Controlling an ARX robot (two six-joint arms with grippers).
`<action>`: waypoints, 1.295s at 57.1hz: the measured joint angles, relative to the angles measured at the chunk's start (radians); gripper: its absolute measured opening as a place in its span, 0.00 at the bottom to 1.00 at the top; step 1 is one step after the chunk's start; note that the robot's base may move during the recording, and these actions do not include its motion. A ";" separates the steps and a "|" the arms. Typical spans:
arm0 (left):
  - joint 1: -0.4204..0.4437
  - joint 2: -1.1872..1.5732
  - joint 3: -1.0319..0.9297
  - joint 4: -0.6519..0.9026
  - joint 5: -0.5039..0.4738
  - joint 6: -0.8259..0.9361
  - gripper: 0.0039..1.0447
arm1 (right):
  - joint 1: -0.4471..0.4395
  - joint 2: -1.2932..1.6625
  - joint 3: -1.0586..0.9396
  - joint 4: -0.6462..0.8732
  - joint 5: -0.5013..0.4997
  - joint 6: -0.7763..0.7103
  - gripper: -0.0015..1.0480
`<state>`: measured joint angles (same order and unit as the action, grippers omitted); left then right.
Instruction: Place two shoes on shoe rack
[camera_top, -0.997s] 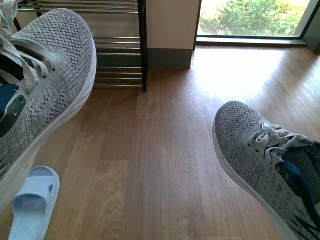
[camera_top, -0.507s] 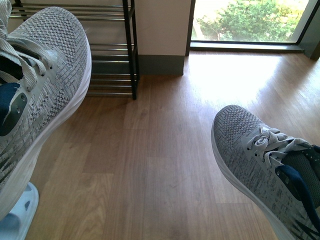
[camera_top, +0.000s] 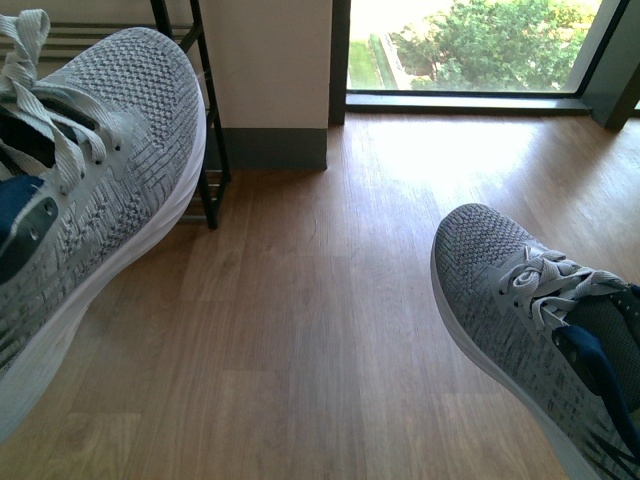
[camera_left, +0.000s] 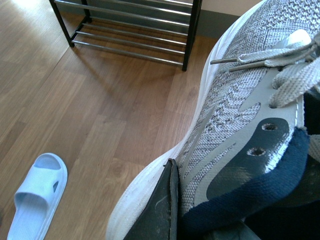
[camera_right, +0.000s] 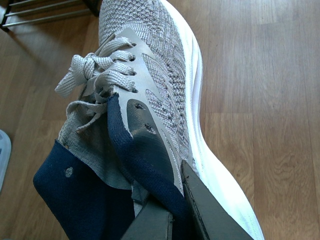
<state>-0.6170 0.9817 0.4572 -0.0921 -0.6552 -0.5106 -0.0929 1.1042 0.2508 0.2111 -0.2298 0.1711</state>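
- The left sneaker (camera_top: 90, 190) fills the front view's left side. It is grey knit with a white sole, loose laces and navy lining, and its toe points up and forward.
- In the front view its toe overlaps the rack's (camera_top: 208, 150) black side post. The left wrist view shows the left sneaker (camera_left: 240, 115) apart from the rack and not on any shelf.
- The left gripper (camera_left: 195, 210) is clamped on this sneaker's collar. One dark finger (camera_left: 162, 205) presses flat against the outer side wall just above the sole, and the other is mostly hidden behind the navy lining.
- The right sneaker (camera_top: 530, 320) sits at the front view's lower right, toe pointing forward and slightly left, well apart from the rack.
- The right gripper (camera_right: 170, 197) is closed on the right sneaker's (camera_right: 150, 100) navy collar, one finger (camera_right: 210, 210) outside the side wall and one inside.
- The rack (camera_left: 130, 35) stands against the wall on the wood floor (camera_top: 320, 330), its thin chrome bars bare where visible. A corner of the rack (camera_right: 40, 12) also shows in the right wrist view.
- A pale blue sandal (camera_left: 37, 192) lies flat on the floor in the left wrist view, well apart from the rack and beside the left sneaker.
- Beyond the rack are a cream wall (camera_top: 265, 60) with a dark baseboard and a window (camera_top: 470, 45) showing green shrubs, with sunlight across the floor below it.
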 joint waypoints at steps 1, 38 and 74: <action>0.000 0.000 0.000 0.000 0.000 0.000 0.01 | 0.000 0.000 0.000 0.000 0.000 0.000 0.01; -0.002 0.001 0.000 0.000 0.000 0.000 0.01 | -0.001 0.000 0.000 0.000 -0.002 0.000 0.01; 0.000 0.001 0.000 0.000 0.001 0.000 0.01 | 0.000 0.000 0.000 0.000 0.001 0.000 0.01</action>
<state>-0.6174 0.9829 0.4572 -0.0921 -0.6544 -0.5110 -0.0929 1.1046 0.2508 0.2108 -0.2287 0.1711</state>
